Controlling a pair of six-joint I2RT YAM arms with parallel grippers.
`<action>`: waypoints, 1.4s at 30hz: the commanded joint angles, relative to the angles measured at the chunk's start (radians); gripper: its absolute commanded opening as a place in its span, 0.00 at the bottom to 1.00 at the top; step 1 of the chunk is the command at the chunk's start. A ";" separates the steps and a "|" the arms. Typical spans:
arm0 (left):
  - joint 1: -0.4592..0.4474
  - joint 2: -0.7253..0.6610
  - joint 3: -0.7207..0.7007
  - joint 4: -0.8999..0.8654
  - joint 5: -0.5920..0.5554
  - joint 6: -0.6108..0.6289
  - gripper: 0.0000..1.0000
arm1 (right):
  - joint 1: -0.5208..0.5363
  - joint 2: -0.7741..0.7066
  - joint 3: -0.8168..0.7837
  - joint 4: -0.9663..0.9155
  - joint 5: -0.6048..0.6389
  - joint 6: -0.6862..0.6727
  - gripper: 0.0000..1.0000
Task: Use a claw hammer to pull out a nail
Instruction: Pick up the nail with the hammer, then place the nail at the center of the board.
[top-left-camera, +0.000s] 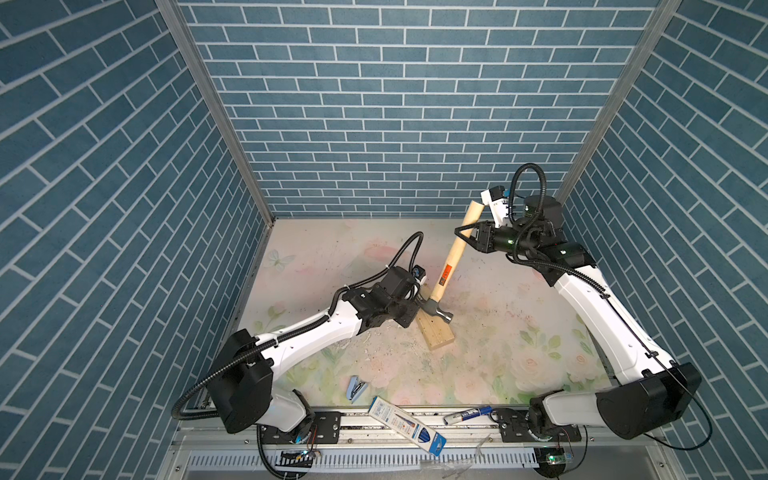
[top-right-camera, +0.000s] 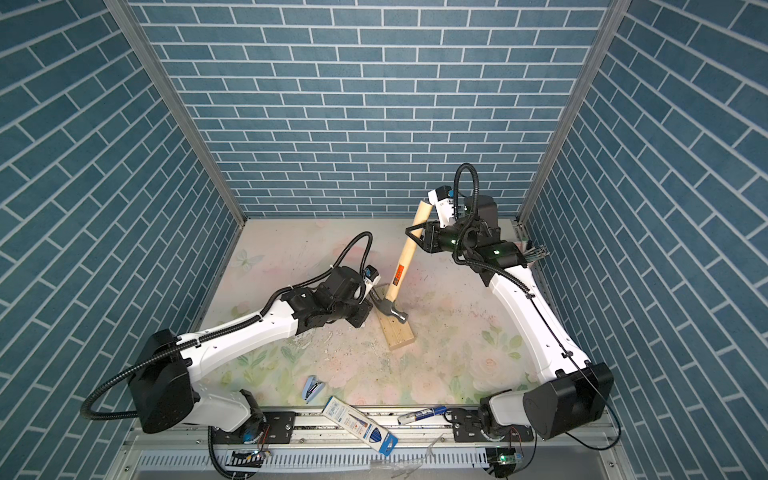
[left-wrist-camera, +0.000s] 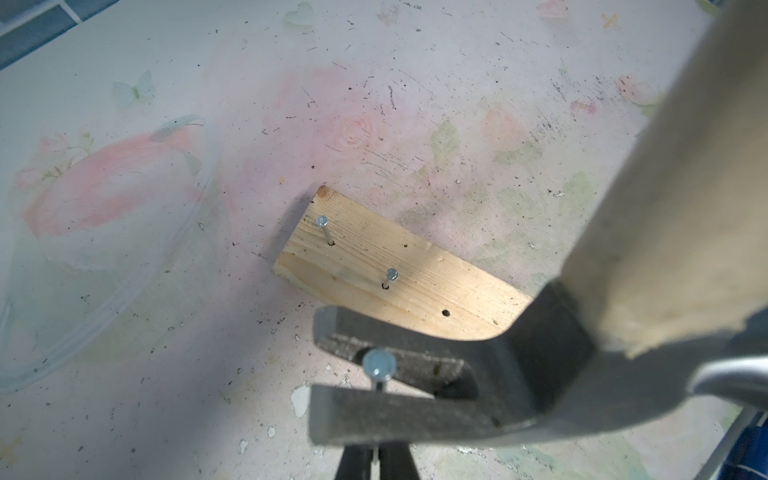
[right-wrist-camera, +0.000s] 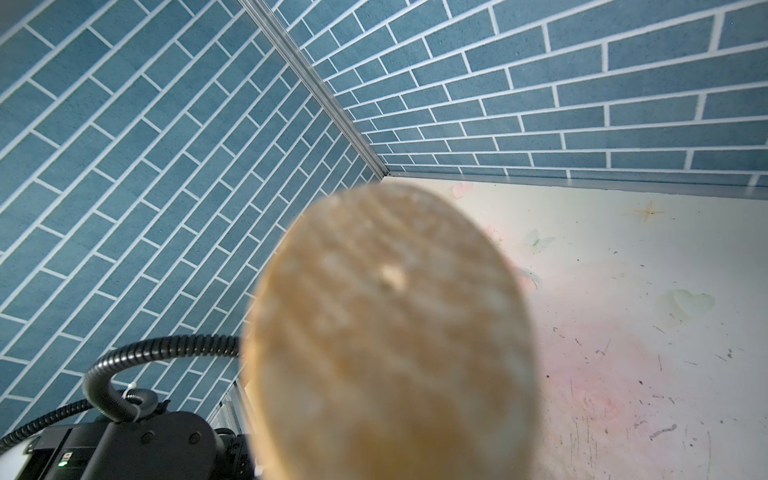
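claw hammer (top-left-camera: 451, 259), orange-and-black label (top-left-camera: 445, 275) illegible, nail (left-wrist-camera: 379, 368) in claw

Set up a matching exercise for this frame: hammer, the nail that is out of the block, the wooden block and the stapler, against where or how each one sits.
Things:
1. claw hammer
2. freed nail
3. wooden block
4. blue stapler

States:
A. lying near the front edge of the table
B. between the prongs of the claw, left gripper shut on its shank
C. handle held by the right gripper
D. two nails standing in it

Pairs: 1-C, 2-B, 3-D, 4-A
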 joint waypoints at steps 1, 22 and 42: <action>-0.005 0.003 0.028 -0.014 -0.024 -0.001 0.00 | -0.005 -0.007 0.027 0.075 -0.055 0.120 0.00; 0.080 -0.003 0.020 -0.030 -0.032 -0.094 0.00 | -0.003 -0.014 0.008 0.034 0.002 0.090 0.00; 0.165 0.083 0.020 -0.088 -0.007 -0.199 0.00 | 0.024 -0.032 0.021 -0.072 0.188 0.001 0.00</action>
